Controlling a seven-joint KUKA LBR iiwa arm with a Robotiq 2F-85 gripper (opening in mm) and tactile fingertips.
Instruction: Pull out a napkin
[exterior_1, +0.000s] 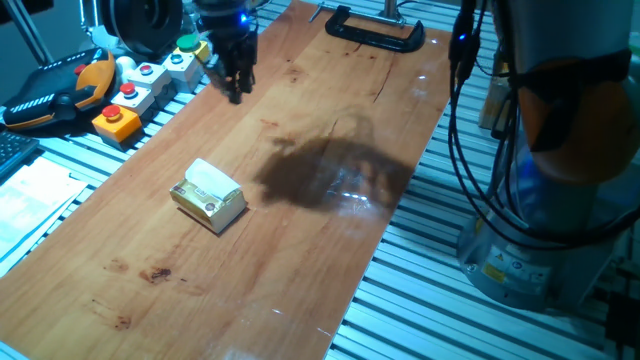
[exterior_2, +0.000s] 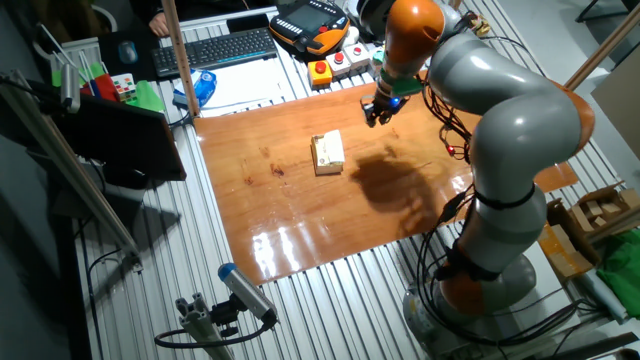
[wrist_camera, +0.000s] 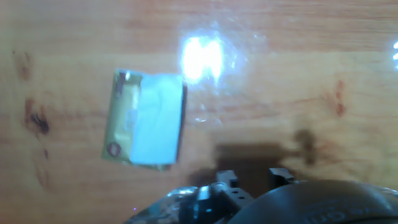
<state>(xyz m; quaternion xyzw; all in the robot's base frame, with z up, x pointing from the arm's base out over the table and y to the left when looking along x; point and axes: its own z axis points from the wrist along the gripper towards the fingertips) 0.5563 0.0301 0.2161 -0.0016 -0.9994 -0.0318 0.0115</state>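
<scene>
Hovering pincer (exterior_1: 236, 90) w/ napkin (exterior_1: 213, 179) untouched

In the hand view the end effector (wrist_camera: 255, 180) was blurred and cut off by the lower picture edge, so its finger spacing could not be read. The napkin (wrist_camera: 157, 118) was smeared too, its folds indistinct. In both fixed views the fingertips were too small to judge.

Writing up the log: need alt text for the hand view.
A small yellow-gold box lies on the wooden table, a pale napkin showing at its top. A glare spot sits beside the box. The gripper is blurred at the bottom edge, away from the box.
</scene>
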